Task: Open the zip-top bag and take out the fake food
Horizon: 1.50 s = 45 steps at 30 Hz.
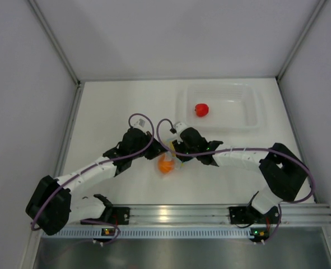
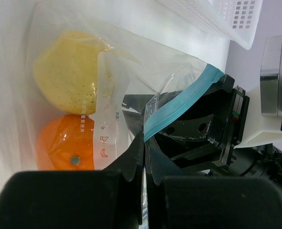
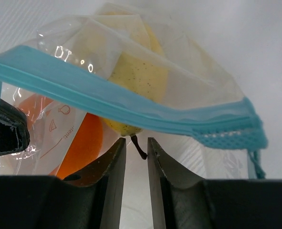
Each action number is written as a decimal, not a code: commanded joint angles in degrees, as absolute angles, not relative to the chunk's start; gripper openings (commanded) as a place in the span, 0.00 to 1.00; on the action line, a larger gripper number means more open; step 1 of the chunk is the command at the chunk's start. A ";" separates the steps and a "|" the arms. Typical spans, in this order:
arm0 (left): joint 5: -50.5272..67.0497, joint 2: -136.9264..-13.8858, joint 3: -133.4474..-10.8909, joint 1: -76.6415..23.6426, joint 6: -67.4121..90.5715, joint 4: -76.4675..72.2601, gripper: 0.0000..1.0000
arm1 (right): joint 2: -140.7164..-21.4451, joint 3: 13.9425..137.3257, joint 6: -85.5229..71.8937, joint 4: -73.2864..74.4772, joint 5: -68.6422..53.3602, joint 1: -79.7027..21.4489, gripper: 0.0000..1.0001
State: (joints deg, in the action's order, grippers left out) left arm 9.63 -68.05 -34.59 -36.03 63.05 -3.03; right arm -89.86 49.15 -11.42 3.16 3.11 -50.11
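The zip-top bag [image 1: 168, 161] lies mid-table between both grippers, a clear pouch with a light blue zip strip [image 3: 117, 102]. Inside it are the yellow pear [image 2: 67, 76] and the orange fruit [image 2: 64, 145]. My left gripper [image 2: 144, 143] is shut on the bag's plastic edge just below the zip strip [image 2: 179, 107]. My right gripper [image 3: 136, 143] reaches into the bag's mouth with its jaws a narrow gap apart. The yellow pear's [image 3: 136, 71] dark stem [image 3: 140, 147] hangs between them. The red fruit [image 1: 201, 110] lies in the white tray [image 1: 249, 109].
The white rigid tray stands at the back right of the white table; its latticed wall [image 2: 226, 19] shows in the left wrist view. Grey enclosure walls close in both sides and the back. The right gripper's black body [image 2: 203, 126] sits right behind the bag.
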 commanded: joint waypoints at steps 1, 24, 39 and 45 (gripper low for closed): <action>10.28 -68.73 -35.59 -35.51 61.88 -5.63 0.00 | -90.79 48.95 -10.02 1.23 2.55 -49.75 0.26; 4.66 -66.27 -35.50 -37.79 57.32 -5.28 0.00 | -85.78 54.84 -13.01 11.51 1.41 -50.01 0.00; -18.54 -65.21 -43.85 -44.38 46.06 5.10 0.00 | -79.72 55.99 -13.89 19.43 1.14 -51.50 0.00; -20.74 -69.16 -48.42 -46.93 40.88 5.19 0.00 | -76.82 55.54 -13.97 18.02 2.02 -54.14 0.00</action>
